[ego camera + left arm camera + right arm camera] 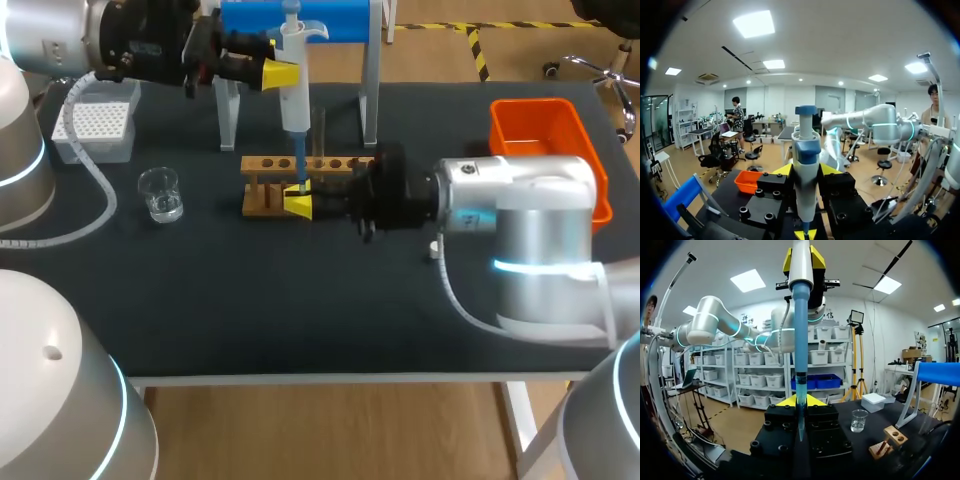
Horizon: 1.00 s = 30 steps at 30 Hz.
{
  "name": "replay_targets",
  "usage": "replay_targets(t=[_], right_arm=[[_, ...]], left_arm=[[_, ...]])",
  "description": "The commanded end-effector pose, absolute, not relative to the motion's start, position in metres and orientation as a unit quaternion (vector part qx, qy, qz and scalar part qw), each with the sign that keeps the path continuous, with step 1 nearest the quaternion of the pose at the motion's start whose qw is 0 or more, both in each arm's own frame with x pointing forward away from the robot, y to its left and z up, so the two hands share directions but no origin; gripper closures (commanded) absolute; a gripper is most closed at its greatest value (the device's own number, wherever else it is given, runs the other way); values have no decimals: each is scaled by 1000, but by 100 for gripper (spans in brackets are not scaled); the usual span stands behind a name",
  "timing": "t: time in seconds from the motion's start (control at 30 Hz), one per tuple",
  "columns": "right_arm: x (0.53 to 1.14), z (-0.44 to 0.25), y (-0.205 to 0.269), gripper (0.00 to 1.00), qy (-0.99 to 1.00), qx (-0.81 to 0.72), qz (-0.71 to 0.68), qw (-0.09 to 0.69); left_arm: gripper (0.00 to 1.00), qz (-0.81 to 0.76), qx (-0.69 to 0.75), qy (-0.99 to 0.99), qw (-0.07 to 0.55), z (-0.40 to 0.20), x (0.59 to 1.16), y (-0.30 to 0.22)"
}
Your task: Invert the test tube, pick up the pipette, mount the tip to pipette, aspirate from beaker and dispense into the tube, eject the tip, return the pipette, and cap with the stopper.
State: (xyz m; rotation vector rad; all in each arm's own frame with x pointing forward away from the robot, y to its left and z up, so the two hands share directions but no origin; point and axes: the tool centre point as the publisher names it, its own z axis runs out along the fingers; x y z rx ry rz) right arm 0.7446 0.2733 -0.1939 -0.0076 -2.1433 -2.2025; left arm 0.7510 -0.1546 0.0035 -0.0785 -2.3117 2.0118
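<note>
Now the left gripper (281,73) is clamped on the white pipette (294,95), which hangs upright over the wooden rack (330,166). The pipette tip (299,178) goes down between the right gripper's fingers (300,196). The right gripper (298,200) grips this tip at six o'clock of the rack. The beaker (160,193) stands at nine o'clock of the rack.

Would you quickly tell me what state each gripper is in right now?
Left gripper: closed, holding the pipette.
Right gripper: closed, holding the pipette tip.
</note>
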Motion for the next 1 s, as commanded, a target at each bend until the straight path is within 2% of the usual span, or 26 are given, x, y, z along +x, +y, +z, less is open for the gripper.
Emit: replay_targets(t=[0.03, 0.07, 0.1, 0.13, 0.17, 0.5, 1.0], right_arm=[[745, -191, 270, 100, -704, -6, -709, 40], [745, -193, 270, 93, -707, -8, -706, 44], [745, -195, 271, 55, -709, -8, -704, 46], [745, -197, 271, 9, -709, -9, -704, 47], [745, -199, 271, 0, -710, -10, -702, 48], [742, -225, 266, 0, -711, 13, -701, 53], [739, -253, 226, 0, -729, -1, -684, 38]], left_arm=[[100, 655, -27, -754, 40, -5, 751, -153], [100, 655, -27, -754, 40, -5, 751, -153], [100, 655, -27, -754, 40, -5, 751, -153], [100, 655, -27, -754, 40, -5, 751, -153], [100, 655, -27, -754, 40, -5, 751, -153], [100, 655, -27, -754, 40, -5, 751, -153], [100, 655, -27, -754, 40, -5, 751, -153]])
